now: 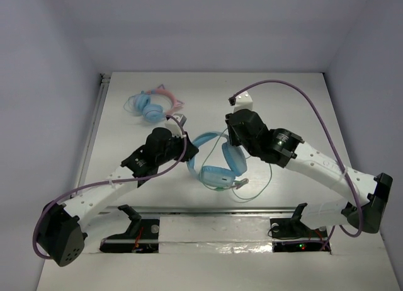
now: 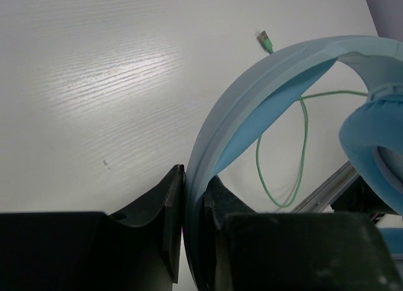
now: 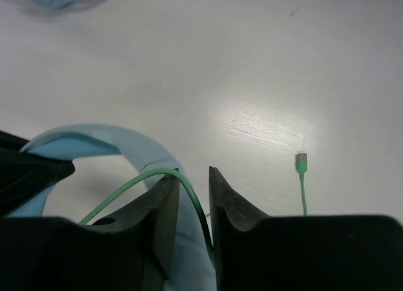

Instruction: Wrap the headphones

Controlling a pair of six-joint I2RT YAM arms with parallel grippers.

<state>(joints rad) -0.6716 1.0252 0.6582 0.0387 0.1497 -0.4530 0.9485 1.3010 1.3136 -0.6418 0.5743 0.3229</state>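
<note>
The white tabletop (image 1: 283, 96) carries everything. The left arm (image 1: 107, 190) and the right arm (image 1: 315, 162) both reach in toward its middle, and their wrists sit on either side of the headphones (image 1: 217, 176). The headphones are near the centre of the tabletop, a little in from its near edge, with the padded band arching up toward the far side and the two oval cups nearer the arm bases. Whether the cups rest on the surface cannot be told.

The left jaws are clamped tight on the light-blue band (image 2: 252, 96), one finger on each face. The right jaws stand slightly apart beside the band's other end (image 3: 126, 140).

Smaller blue headphones with a pink cat-ear band (image 1: 151, 105) lie well apart at the far left.

The thin green cable (image 3: 126, 187) passes loose through the gap between the right jaws and loops across the tabletop (image 2: 304, 133). Its plug (image 3: 301, 159) lies flat on bare surface.
</note>
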